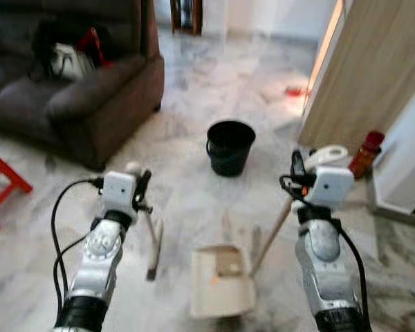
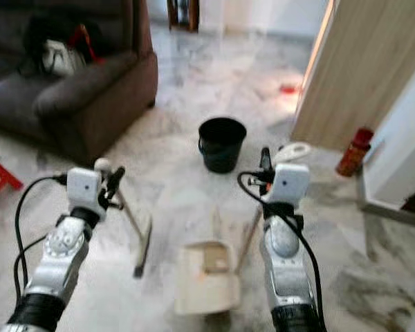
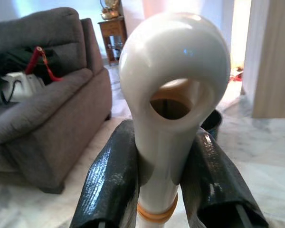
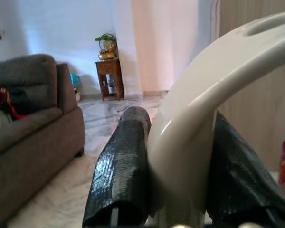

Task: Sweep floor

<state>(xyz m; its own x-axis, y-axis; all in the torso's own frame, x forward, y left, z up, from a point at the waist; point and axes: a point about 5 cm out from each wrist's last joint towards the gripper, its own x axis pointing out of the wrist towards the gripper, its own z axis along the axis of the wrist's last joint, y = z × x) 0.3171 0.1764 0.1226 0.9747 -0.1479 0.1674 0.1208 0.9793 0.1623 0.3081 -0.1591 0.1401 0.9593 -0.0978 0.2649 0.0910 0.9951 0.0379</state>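
My left gripper (image 1: 140, 188) is shut on the white broom handle (image 3: 173, 95), whose looped top shows large between the fingers (image 3: 109, 185). The broom (image 1: 153, 242) slants down to the marble floor (image 1: 194, 104) at my left front. My right gripper (image 1: 297, 173) is shut on the cream dustpan handle (image 4: 199, 133). Its long stick (image 1: 271, 238) runs down to the beige dustpan (image 1: 223, 280), which rests flat on the floor between my arms with a bit of debris inside.
A black bucket (image 1: 229, 146) stands ahead in the middle of the floor. A dark sofa (image 1: 76, 90) with bags fills the left side. A wooden door (image 1: 373, 76) and a red bottle (image 1: 365, 153) are at the right. A red frame (image 1: 3, 187) sits far left.
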